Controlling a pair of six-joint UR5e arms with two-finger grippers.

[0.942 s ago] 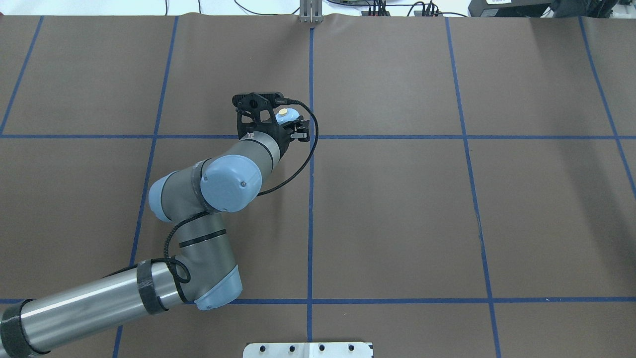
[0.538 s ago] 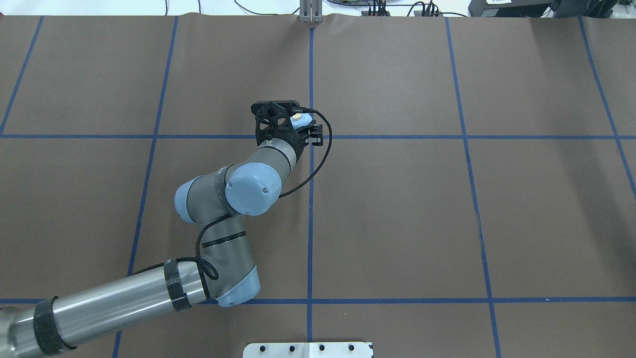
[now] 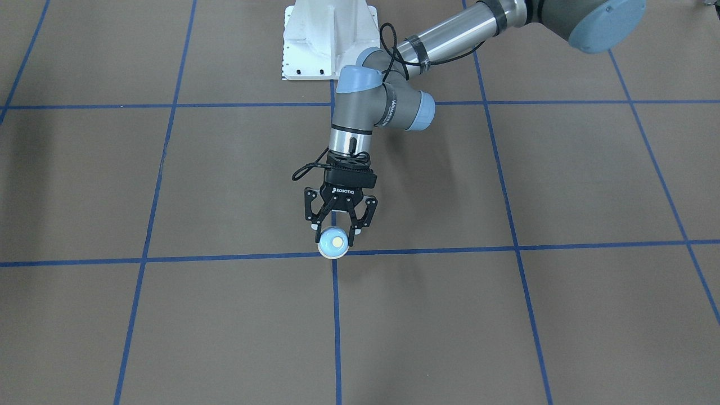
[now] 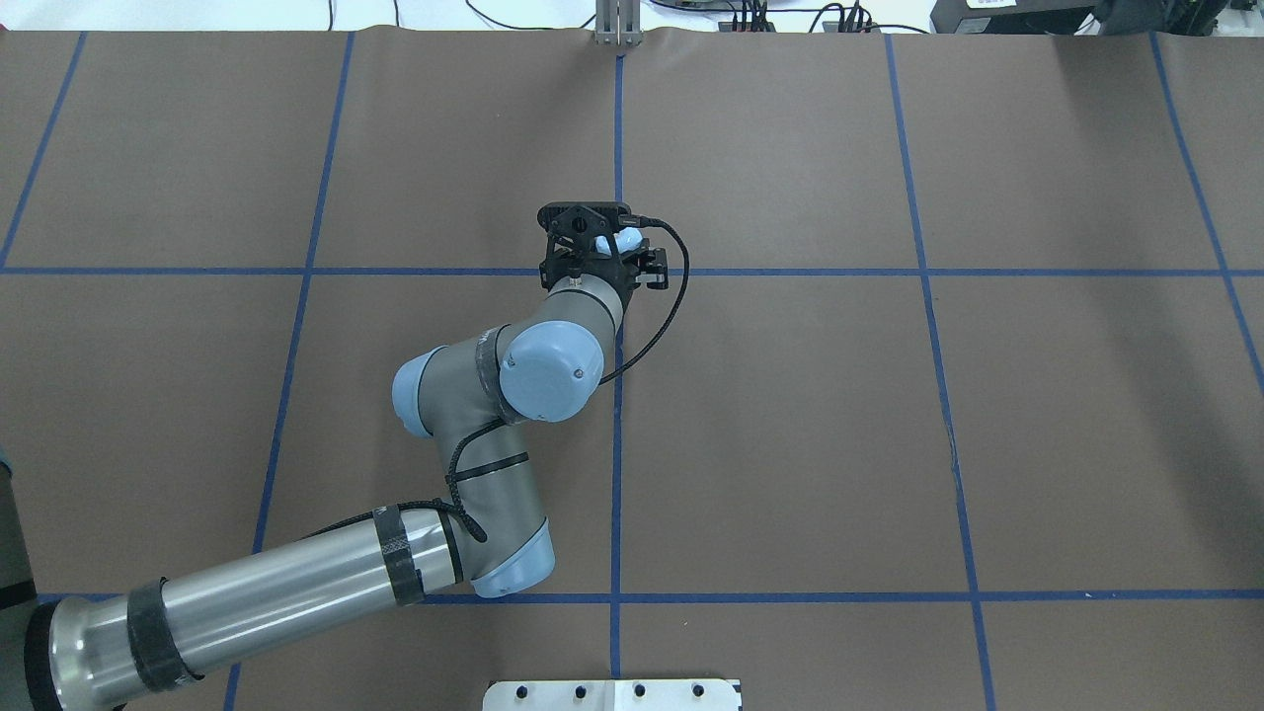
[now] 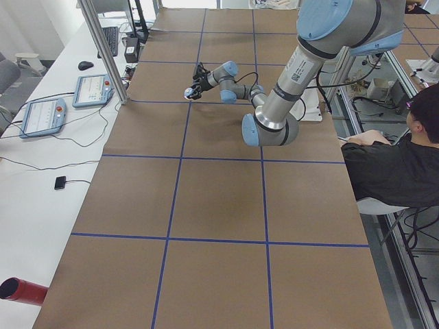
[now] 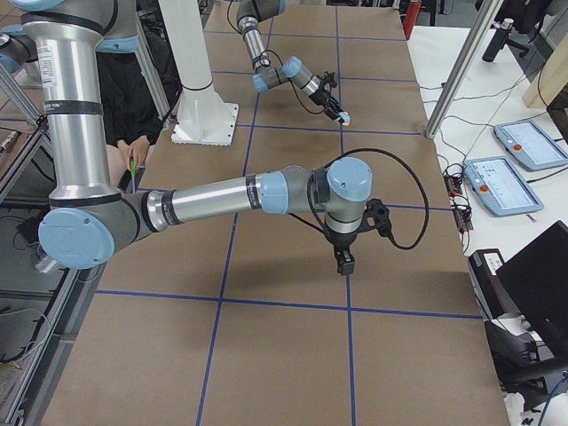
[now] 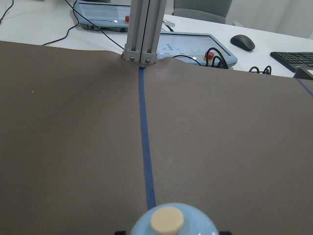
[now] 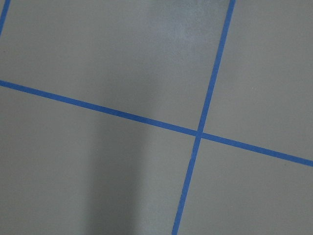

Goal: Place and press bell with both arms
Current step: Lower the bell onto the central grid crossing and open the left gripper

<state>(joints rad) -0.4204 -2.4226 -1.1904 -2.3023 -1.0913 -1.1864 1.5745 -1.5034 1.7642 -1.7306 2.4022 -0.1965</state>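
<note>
Bell (image 3: 332,242), probably light, rigid and slick-domed, is pinched across its sides by the left gripper's (image 3: 333,233) closed fingers (image 3: 354,230).

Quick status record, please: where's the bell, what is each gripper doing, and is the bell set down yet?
bell: light-blue bell, cream button up, at the middle blue tape line
left gripper: left gripper shut on the bell
right gripper: right gripper points down over the table, far from the bell; open or shut unclear
set down: not yet
</note>
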